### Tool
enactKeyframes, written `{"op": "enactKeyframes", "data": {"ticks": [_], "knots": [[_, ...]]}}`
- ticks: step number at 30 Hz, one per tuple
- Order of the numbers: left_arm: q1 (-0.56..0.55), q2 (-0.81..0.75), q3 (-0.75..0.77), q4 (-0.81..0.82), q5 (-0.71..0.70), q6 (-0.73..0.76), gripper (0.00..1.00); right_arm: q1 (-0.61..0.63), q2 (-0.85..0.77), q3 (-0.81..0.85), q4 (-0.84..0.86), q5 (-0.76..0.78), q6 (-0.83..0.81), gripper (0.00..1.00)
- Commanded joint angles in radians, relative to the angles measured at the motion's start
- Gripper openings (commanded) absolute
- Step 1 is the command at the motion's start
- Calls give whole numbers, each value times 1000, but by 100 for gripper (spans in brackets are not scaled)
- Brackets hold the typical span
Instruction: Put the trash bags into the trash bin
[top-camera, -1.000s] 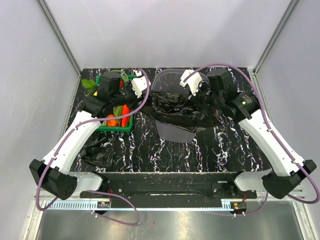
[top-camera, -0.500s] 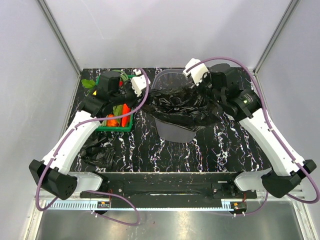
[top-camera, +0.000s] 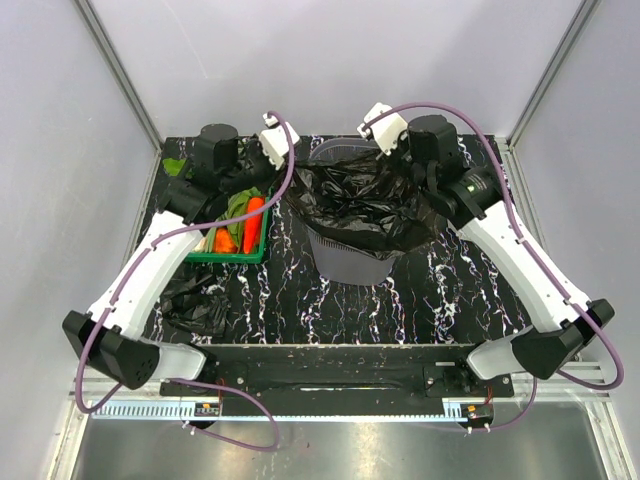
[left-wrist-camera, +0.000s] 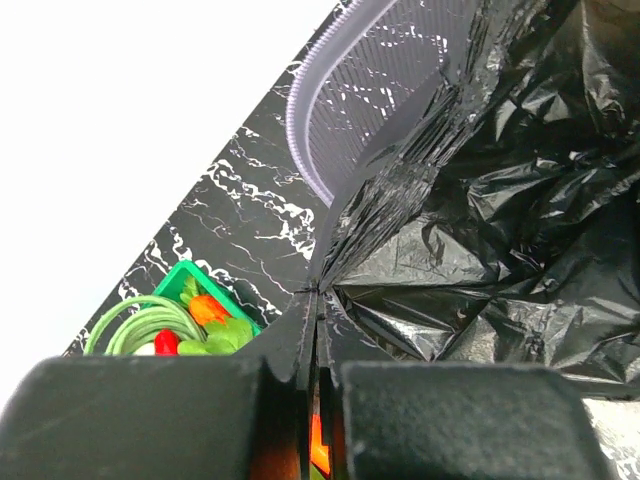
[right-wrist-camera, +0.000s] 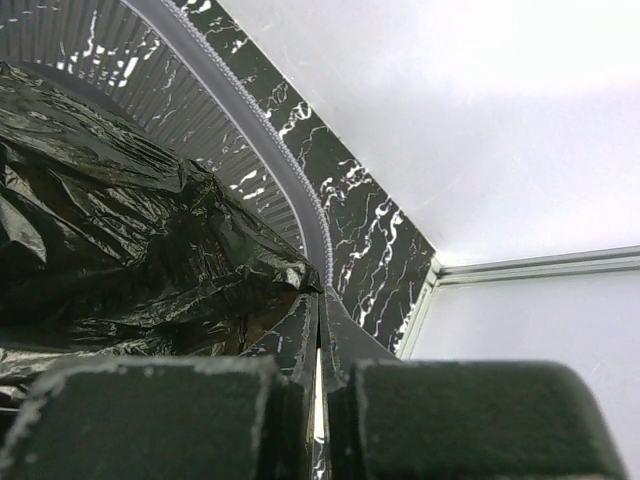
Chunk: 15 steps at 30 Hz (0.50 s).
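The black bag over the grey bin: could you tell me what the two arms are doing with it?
Both arms are handling one black trash bag. The left gripper is shut on its left edge and the right gripper is shut on its right edge, holding it spread across the top of the grey mesh bin. Part of the bag hangs outside the bin's right side. A second black bag lies crumpled on the table, near a green crate of vegetables.

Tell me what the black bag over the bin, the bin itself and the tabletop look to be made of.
Black bag: thin plastic film, glossy; it creases sharply and glints.
Bin: grey plastic, matt; its wall is fine see-through mesh.
Tabletop: black with white veins like marble; stone or printed sheet, cannot tell.
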Motion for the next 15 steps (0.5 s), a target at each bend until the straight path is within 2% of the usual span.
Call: {"op": "enactKeyframes", "data": {"ticks": [1, 11, 15], "knots": [[6, 40, 62, 105, -54, -40, 0, -20, 15, 18, 90, 52, -46, 3], [6, 90, 56, 164, -152, -95, 0, -43, 60, 31, 154, 82, -115, 4], [4, 110, 53, 159, -130, -92, 0, -58, 84, 37, 165, 74, -126, 4]]}}
